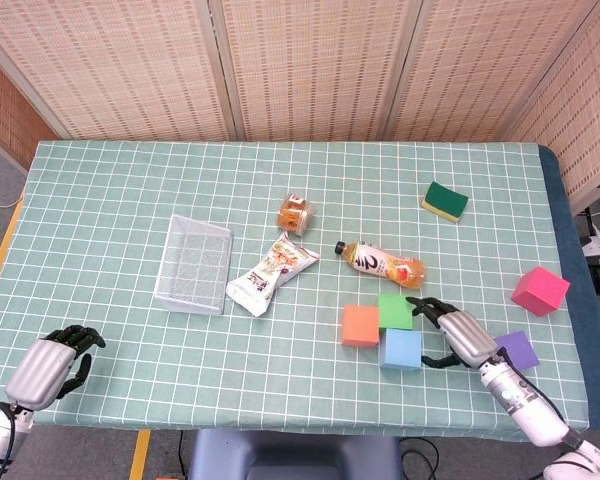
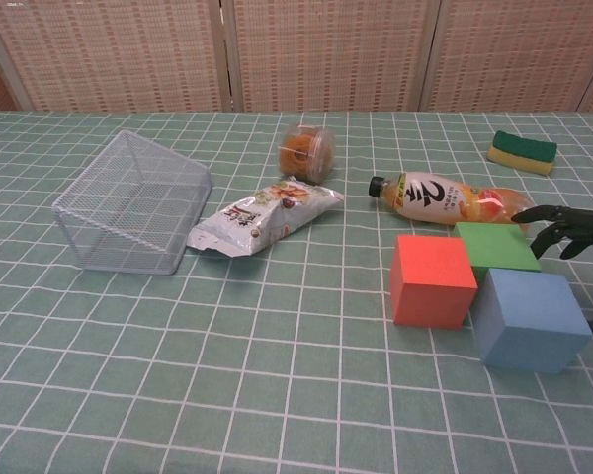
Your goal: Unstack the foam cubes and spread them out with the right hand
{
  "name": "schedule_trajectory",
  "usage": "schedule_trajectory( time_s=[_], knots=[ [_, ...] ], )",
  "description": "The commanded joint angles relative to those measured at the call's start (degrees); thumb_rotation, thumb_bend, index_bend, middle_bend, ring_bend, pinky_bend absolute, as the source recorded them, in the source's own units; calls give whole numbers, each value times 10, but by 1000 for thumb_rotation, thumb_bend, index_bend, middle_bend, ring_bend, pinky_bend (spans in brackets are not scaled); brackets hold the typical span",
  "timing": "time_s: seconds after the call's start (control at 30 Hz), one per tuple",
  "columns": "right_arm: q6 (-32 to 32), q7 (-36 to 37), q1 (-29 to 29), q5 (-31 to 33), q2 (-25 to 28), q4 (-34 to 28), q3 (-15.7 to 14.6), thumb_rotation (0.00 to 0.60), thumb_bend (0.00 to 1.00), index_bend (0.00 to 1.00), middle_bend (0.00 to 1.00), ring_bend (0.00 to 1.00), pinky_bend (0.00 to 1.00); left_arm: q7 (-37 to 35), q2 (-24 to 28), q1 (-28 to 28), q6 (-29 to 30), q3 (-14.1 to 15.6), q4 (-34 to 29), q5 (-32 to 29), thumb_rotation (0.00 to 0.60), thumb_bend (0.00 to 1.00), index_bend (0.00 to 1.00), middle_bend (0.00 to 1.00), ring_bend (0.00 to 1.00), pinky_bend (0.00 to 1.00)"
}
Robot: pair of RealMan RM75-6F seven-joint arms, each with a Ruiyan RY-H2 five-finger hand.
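Three foam cubes sit packed together near the front: orange (image 1: 360, 325) (image 2: 433, 279), green (image 1: 395, 311) (image 2: 494, 247) and blue (image 1: 402, 348) (image 2: 530, 318). A pink cube (image 1: 540, 290) and a purple cube (image 1: 518, 350) lie apart at the right. My right hand (image 1: 455, 335) (image 2: 568, 227) reaches in from the right with its fingers spread. The fingertips are at the green cube's right side and the thumb is beside the blue cube. It holds nothing. My left hand (image 1: 50, 365) rests at the front left corner, fingers curled in, empty.
A drink bottle (image 1: 382, 263) lies just behind the cubes. A snack bag (image 1: 270, 272), a small jar (image 1: 295, 212) and a wire basket (image 1: 192, 263) sit mid-table. A green and yellow sponge (image 1: 445, 199) lies at the back right. The table's right edge (image 1: 570, 330) is close to the pink cube.
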Motion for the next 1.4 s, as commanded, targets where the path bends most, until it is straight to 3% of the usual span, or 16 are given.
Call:
schedule_trajectory(
  time_s=[0.03,0.53,0.87,0.93,1.0,1.07,1.13,1.2,1.4],
  knots=[
    [-4,17,7,-13,-3,9,-11,600,96,34,241,106,206,0,0,0,0,0,0,0,600,678,416,363,304,473],
    [16,62,15,-52,0,15,-48,600,88,30,224,81,181,-3,0,0,1,0,0,1,600,678,417,370,304,473],
    [21,81,20,-59,-23,30,-56,600,84,38,172,42,167,-5,1,0,1,0,0,0,600,678,417,371,304,473],
    [33,76,16,-58,-36,41,-52,600,84,115,195,67,181,-5,1,0,1,0,0,1,600,678,417,371,304,473],
    [59,68,5,-57,-57,60,-44,600,85,245,288,138,254,-6,2,0,3,1,0,2,600,678,417,372,305,473],
    [91,59,-7,-56,-76,81,-35,600,84,464,450,260,386,-8,2,1,4,1,0,3,600,679,417,373,304,473],
    [115,48,-17,-51,-87,97,-25,600,84,592,529,331,433,-8,2,0,3,1,0,3,600,678,417,373,304,473],
    [132,35,-24,-44,-93,106,-16,600,88,653,570,366,439,-8,2,0,3,2,0,3,600,678,417,373,304,473],
    [143,-26,-43,5,-77,99,13,600,96,678,580,372,442,-4,1,0,1,3,-1,4,600,678,418,375,305,473]
  ],
)
